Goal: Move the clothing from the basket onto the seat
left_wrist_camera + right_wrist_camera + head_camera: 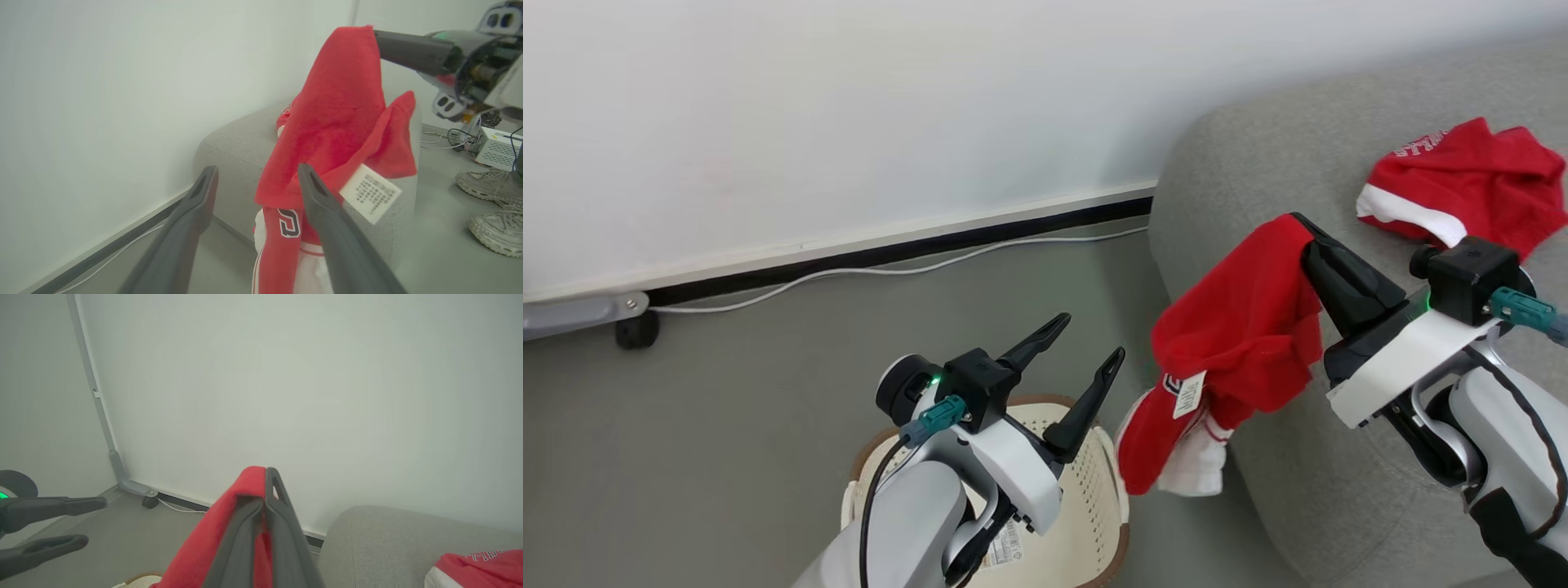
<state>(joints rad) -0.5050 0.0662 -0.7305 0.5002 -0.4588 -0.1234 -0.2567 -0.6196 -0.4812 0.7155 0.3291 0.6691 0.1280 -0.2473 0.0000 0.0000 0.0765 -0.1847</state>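
The right gripper [1305, 227] was clenched on a red garment [1241, 310]; the left gripper [1092, 335] gaped empty above the basket [1098, 490]

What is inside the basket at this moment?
The basket shows a bare perforated wall and a barcode sticker. The left arm covers the rest, so its bottom cannot be seen.

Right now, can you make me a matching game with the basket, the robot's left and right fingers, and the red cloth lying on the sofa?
Things:
1. basket
2. left fingers
3. right fingers
4. far red cloth

Places or states:
A. lying on the sofa
B. shut on the hanging red cloth
C. open, holding nothing
D. on the floor beside the sofa

Pairs: 1-D, 2-C, 3-B, 4-A
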